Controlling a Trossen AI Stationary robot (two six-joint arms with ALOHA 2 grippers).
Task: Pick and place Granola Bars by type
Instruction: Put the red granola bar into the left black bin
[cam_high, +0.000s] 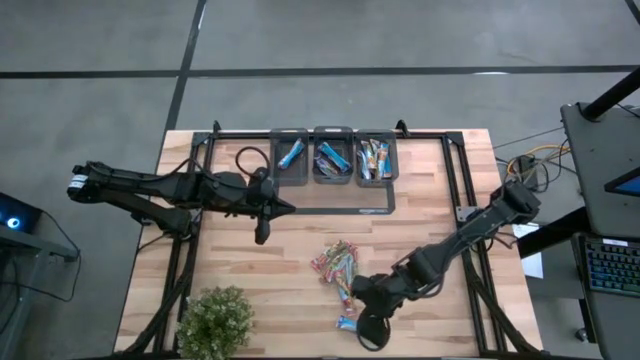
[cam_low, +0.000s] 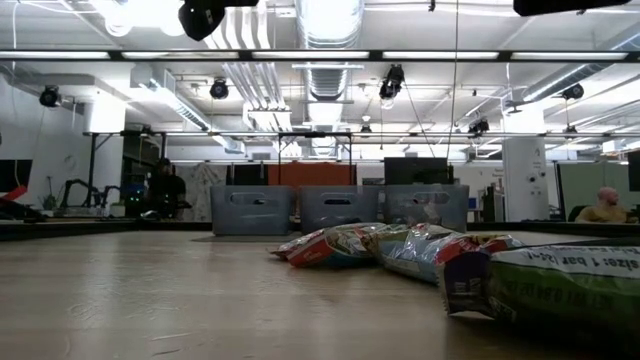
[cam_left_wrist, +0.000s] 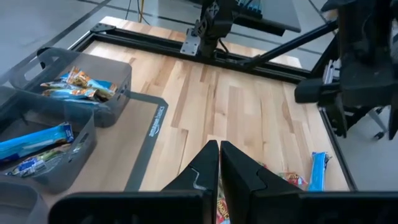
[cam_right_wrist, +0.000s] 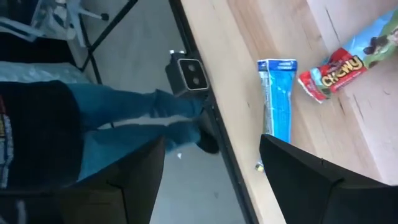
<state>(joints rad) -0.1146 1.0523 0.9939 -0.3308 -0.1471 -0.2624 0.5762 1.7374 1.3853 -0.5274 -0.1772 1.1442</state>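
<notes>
A heap of multicoloured granola bars (cam_high: 337, 265) lies mid-table and shows close up in the low view (cam_low: 340, 243). One blue bar (cam_high: 347, 322) lies flat by the near edge, next to a red-green bar (cam_right_wrist: 339, 65). My right gripper (cam_high: 372, 332) is open over the near edge, just right of that blue bar (cam_right_wrist: 277, 99), and its fingers (cam_right_wrist: 298, 168) are partly spread. My left gripper (cam_high: 262, 235) is shut (cam_left_wrist: 219, 165) and hangs in front of the bins, left of the heap. It touches nothing.
Three grey bins stand on a mat at the far side: one with a single blue bar (cam_high: 291, 155), a middle one (cam_high: 331, 158), one with multicoloured bars (cam_high: 374, 158). A leafy plant (cam_high: 215, 320) sits at the near left corner. A person's legs (cam_right_wrist: 124, 118) stand beyond the near edge.
</notes>
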